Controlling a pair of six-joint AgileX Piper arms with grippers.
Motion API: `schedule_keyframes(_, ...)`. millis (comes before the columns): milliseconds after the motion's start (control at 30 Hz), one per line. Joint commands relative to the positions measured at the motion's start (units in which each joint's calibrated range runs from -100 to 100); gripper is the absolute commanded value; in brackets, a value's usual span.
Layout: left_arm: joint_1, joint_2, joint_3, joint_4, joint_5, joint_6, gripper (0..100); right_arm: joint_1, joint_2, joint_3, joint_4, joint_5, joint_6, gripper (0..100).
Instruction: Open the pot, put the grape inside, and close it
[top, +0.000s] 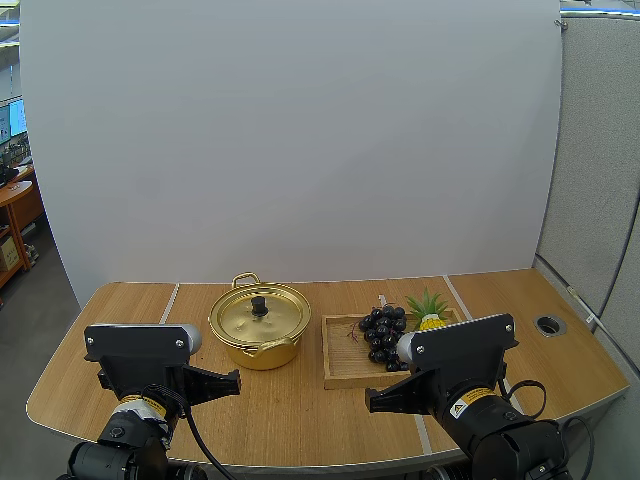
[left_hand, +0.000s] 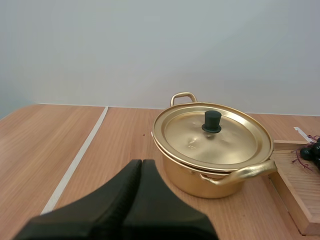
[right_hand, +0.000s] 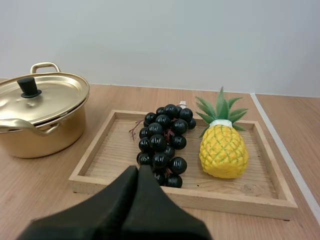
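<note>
A gold pot with its lid on and a black knob stands mid-table. To its right a bunch of dark grapes lies in a wooden tray. My left gripper hovers shut near the front edge, left of and short of the pot. My right gripper is shut too, in front of the tray. In the right wrist view the grapes lie just past my shut fingers, with the pot beside the tray.
A small toy pineapple sits in the tray next to the grapes, also seen as the pineapple from the right wrist. A round cable hole is at the table's far right. Bare wood lies left of the pot.
</note>
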Motion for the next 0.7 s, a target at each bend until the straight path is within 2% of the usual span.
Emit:
schedule_keyframes(0, -0.17, -0.2, 0.1, 0.2, -1.3, -0.3, 0, -0.2, -0.4, 0.1, 0.2, -0.4, -0.1, 0)
schedule_keyframes(400, -0.17, -0.2, -1.4, 0.2, -1.3, 0.0, 0, -0.2, -0.4, 0.0, 3.1, -0.8, -0.1, 0)
schedule_keyframes(533, -0.17, -0.2, -7.3, 0.2, -1.3, 0.0, 0, -0.2, -0.4, -4.9, 2.4, -0.3, -0.1, 0)
schedule_keyframes(667, -0.17, -0.2, -14.2, 0.4, -1.3, 1.3, 0, -0.2, -0.4, -11.4, 0.2, 5.8, -0.1, 0)
